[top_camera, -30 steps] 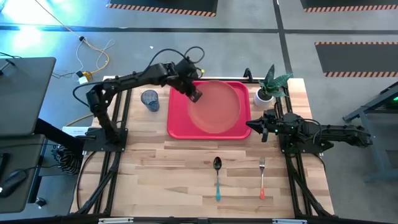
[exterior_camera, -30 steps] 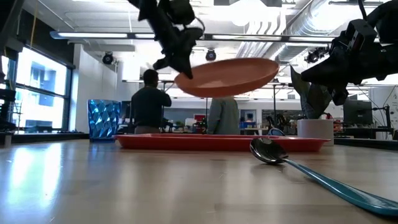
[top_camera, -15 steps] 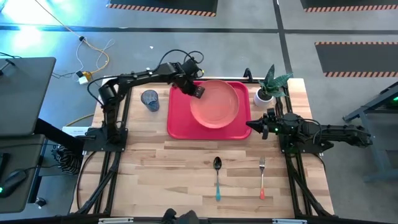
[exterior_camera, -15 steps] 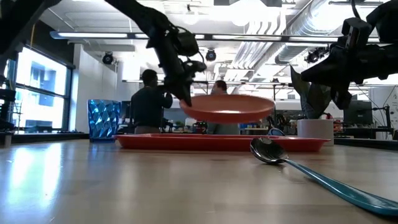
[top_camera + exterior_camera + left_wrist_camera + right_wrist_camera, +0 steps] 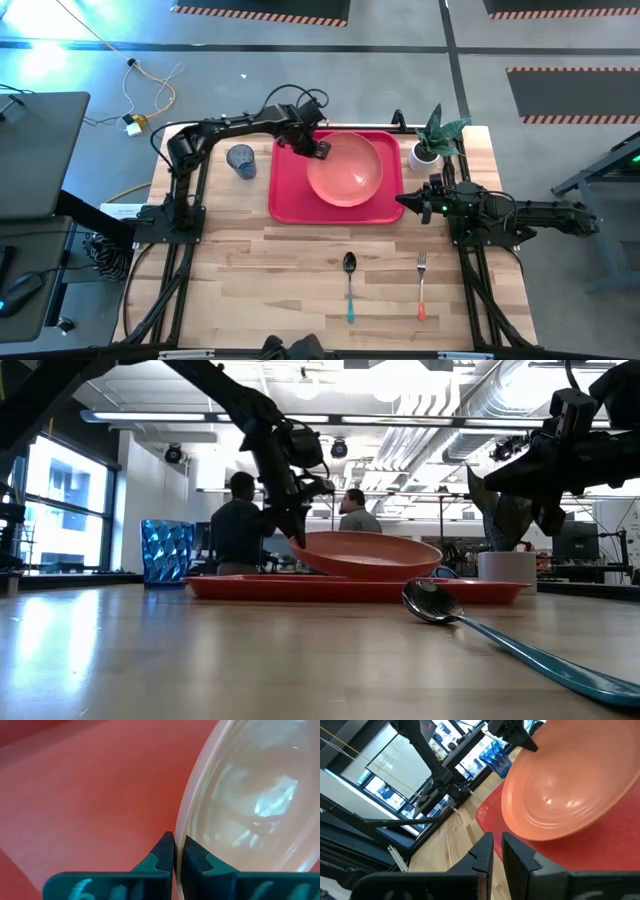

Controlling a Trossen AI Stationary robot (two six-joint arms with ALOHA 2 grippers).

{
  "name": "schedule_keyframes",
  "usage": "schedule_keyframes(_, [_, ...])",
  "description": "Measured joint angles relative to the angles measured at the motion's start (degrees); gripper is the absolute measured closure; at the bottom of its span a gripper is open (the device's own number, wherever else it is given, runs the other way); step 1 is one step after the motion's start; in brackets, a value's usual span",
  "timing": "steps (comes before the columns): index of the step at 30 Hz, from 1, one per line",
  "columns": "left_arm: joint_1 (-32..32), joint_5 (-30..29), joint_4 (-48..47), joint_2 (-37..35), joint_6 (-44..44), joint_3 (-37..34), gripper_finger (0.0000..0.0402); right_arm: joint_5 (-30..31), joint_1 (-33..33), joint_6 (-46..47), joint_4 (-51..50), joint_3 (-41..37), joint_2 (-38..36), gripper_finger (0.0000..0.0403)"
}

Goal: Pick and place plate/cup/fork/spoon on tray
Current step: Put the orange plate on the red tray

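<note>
- The small see-through blue cup (image 5: 240, 160) stands on the wooden table (image 5: 300, 270), just beside the left edge of the big red plastic tray (image 5: 285, 195)
- The left gripper (image 5: 318, 149) is over the tray, and its two dark fingers pinch the rim of the round pink plastic plate (image 5: 346, 170)
- The plate is low over the tray and a bit tilted; its far side looks like it is touching the tray, but the held side is up
- This step looks like putting the plate down, and it is almost done
- Next, the left gripper should lower that edge, let go, and then go for the cup
- The spoon with the blue handle (image 5: 349, 282) lies on the table in front of the tray, well apart from it
- The fork with the orange handle (image 5: 421, 285) lies to the right of the spoon
- The right gripper (image 5: 404, 201) waits by the tray's right edge with its fingers pressed together, holding nothing
- A white pot with a green plant (image 5: 428, 146) stands behind it
</note>
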Motion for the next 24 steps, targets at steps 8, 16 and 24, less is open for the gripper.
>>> schedule_keyframes(8, [1.79, -0.79, -6.66, 0.00, 0.63, 0.00, 0.0401, -0.28, 0.00, 0.00, 0.00, 0.00, 0.00, 0.0373])
schedule_keyframes(16, [1.66, -0.44, -5.96, 0.00, -0.11, 0.00, 0.0401, -0.28, 0.00, 0.00, -0.01, 0.00, 0.00, 0.0373])
schedule_keyframes(24, [1.64, 0.19, -5.90, 0.00, -1.40, -0.51, 0.0401, -0.46, 0.00, 0.00, -0.01, 0.00, -0.02, 0.0373])
